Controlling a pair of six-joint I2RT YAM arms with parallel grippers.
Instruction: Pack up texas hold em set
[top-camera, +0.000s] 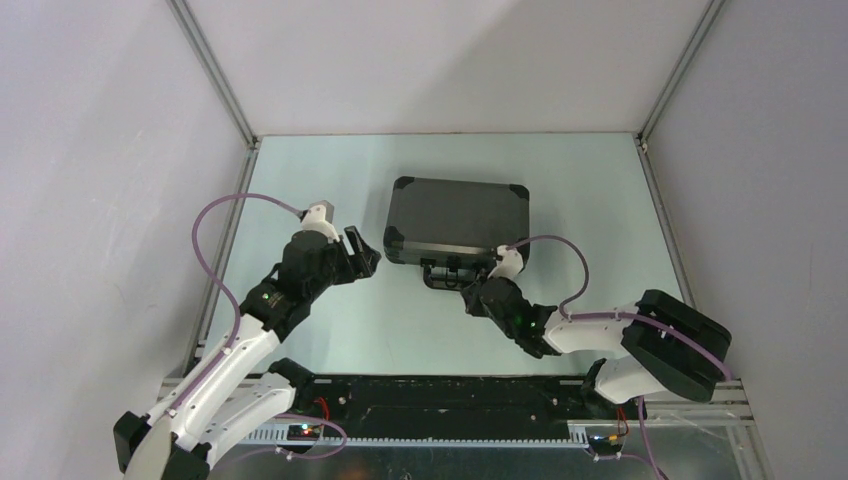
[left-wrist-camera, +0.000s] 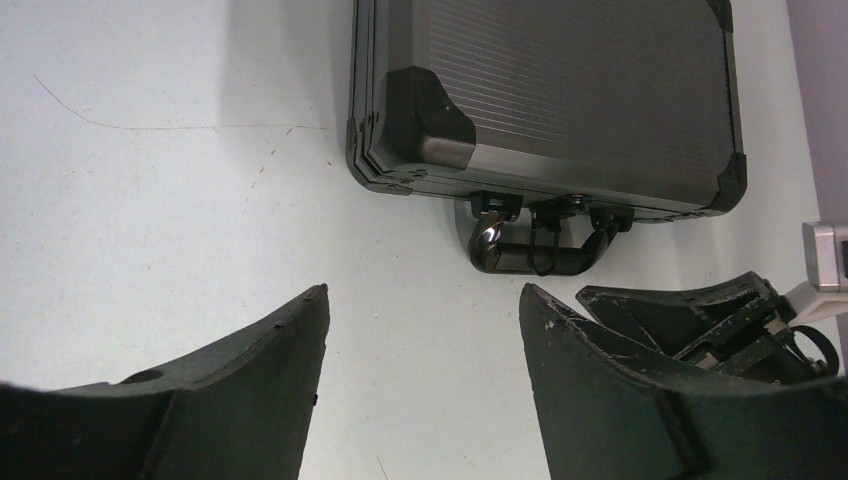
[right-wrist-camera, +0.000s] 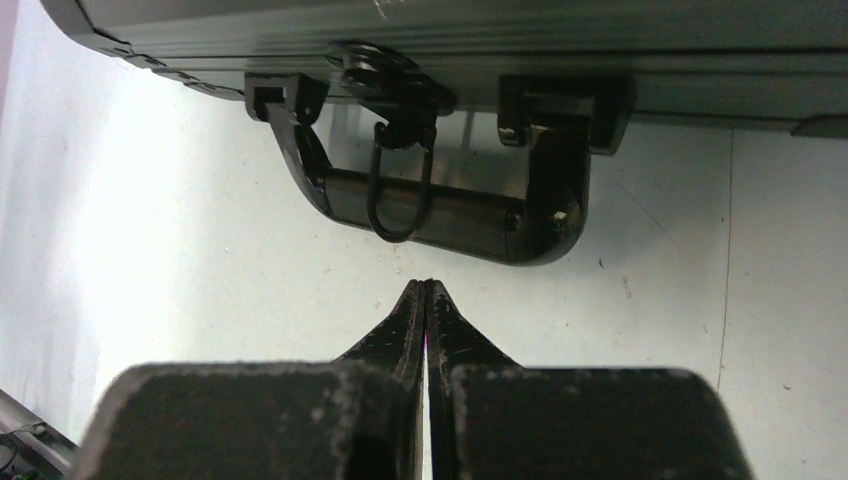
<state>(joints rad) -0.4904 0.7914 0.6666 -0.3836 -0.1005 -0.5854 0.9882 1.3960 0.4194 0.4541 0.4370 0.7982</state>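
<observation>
Briefcase handle (right-wrist-camera: 470, 222) just beyond right jaws

The left arm (top-camera: 225, 365) rises from its base at the lower left, elbow bent, wrist angled toward the right. The left gripper (top-camera: 362, 250) has its jaws standing apart, with nothing between its two dark fingers (left-wrist-camera: 270, 380). The right arm (top-camera: 600, 330) folds in from the lower right and points leftward. The right gripper (top-camera: 468, 292) is pressed closed and empty, its fingertips (right-wrist-camera: 410, 310) meeting in a narrow point.
</observation>
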